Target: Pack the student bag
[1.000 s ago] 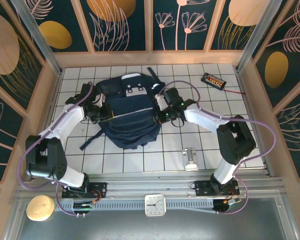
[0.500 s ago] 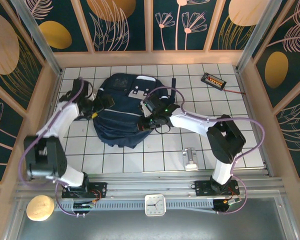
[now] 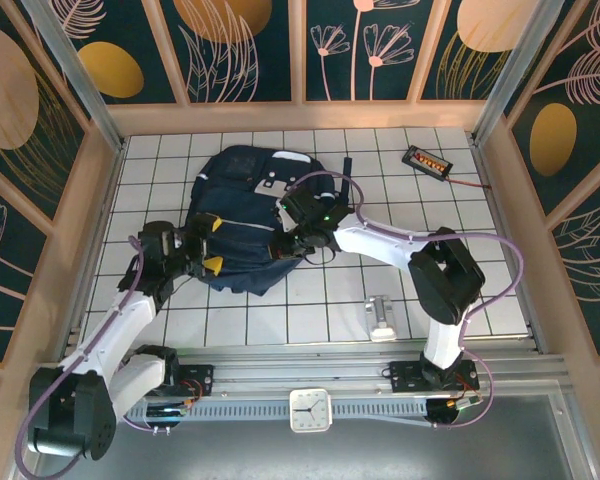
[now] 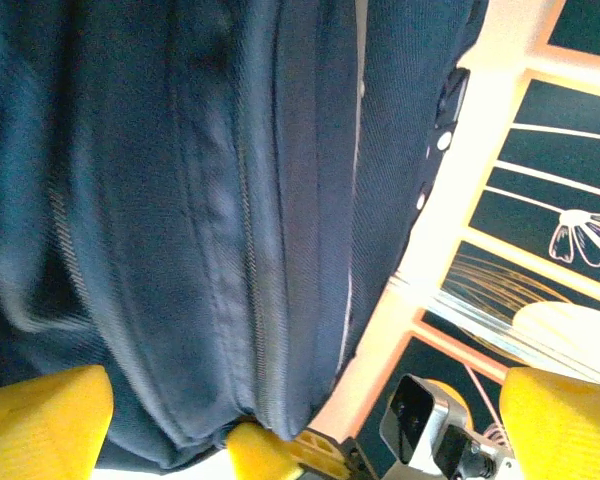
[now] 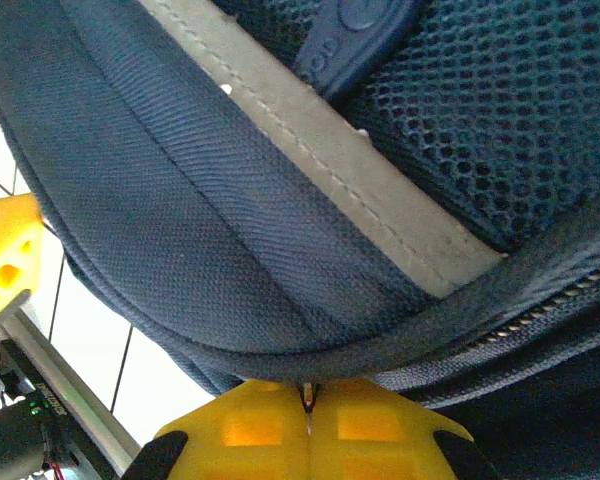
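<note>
The student bag [image 3: 242, 215], a large navy-blue backpack with a white-grey patch near its top, lies on the white tiled table. My left gripper [image 3: 210, 244] is open at the bag's near-left edge, its yellow fingertips [image 4: 40, 425] spread wide. Navy fabric and a zipper seam of the bag [image 4: 210, 220] lie ahead of that gap. My right gripper [image 3: 284, 246] is at the bag's near-right edge, shut on a fold of fabric. In the right wrist view, the right gripper [image 5: 308, 400] has its yellow pads pressed together on the rim of the bag [image 5: 230, 260], under a grey stripe.
A small black device [image 3: 426, 160] with a red wire lies at the far right of the table. A metal piece [image 3: 381, 317] sits near the front right. A clock [image 3: 309, 410] and a beige round object [image 3: 80, 415] rest on the front rail. Wooden walls enclose the table.
My left gripper has opened, let go of the bag and turned nearly in place at its left edge. My right gripper stayed shut and dragged its side of the bag leftward, bunching it.
</note>
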`<action>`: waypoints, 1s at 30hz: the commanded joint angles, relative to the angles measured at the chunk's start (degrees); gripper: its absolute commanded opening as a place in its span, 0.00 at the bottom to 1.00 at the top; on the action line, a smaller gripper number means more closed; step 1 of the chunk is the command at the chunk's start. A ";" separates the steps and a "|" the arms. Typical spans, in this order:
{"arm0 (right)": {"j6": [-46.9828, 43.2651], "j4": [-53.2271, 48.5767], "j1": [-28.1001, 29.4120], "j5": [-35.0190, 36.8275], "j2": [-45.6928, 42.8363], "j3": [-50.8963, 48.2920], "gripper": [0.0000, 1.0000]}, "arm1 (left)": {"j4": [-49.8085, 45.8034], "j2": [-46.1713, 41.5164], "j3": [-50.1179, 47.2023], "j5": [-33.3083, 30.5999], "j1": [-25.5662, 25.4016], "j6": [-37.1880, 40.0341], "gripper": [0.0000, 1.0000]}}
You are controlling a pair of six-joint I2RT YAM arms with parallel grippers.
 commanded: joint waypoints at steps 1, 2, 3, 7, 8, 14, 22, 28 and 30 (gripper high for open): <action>0.99 1.14 1.32 0.69 1.06 2.42 0.00 | 6.97 3.78 3.05 0.12 -3.15 -6.20 0.96; 0.99 1.04 1.44 0.85 1.21 2.50 0.00 | 6.94 4.89 4.06 -0.08 -4.15 -5.79 0.95; 0.96 0.96 1.54 0.96 1.25 2.57 0.00 | 6.42 6.05 5.23 -0.16 -5.03 -5.22 0.93; 1.35 1.13 1.63 1.33 1.49 2.92 0.00 | 6.51 8.74 5.73 0.25 -5.88 -4.87 0.82; 1.49 1.21 1.68 1.34 1.52 3.15 0.00 | 7.19 9.14 5.39 0.33 -5.92 -4.96 0.80; 1.51 0.96 2.72 1.69 2.77 4.81 0.00 | 10.50 13.95 3.58 0.94 -5.93 -4.29 0.70; 1.03 -0.07 3.12 2.21 3.27 5.62 0.00 | 12.49 20.32 5.75 1.11 -5.93 -1.49 0.28; -1.58 -3.39 2.62 3.77 2.61 5.84 0.00 | 5.17 20.79 8.94 2.57 -5.61 8.48 0.00; -4.02 -5.81 1.90 5.03 1.86 5.63 0.00 | -4.40 21.43 13.90 1.41 -5.18 19.43 0.00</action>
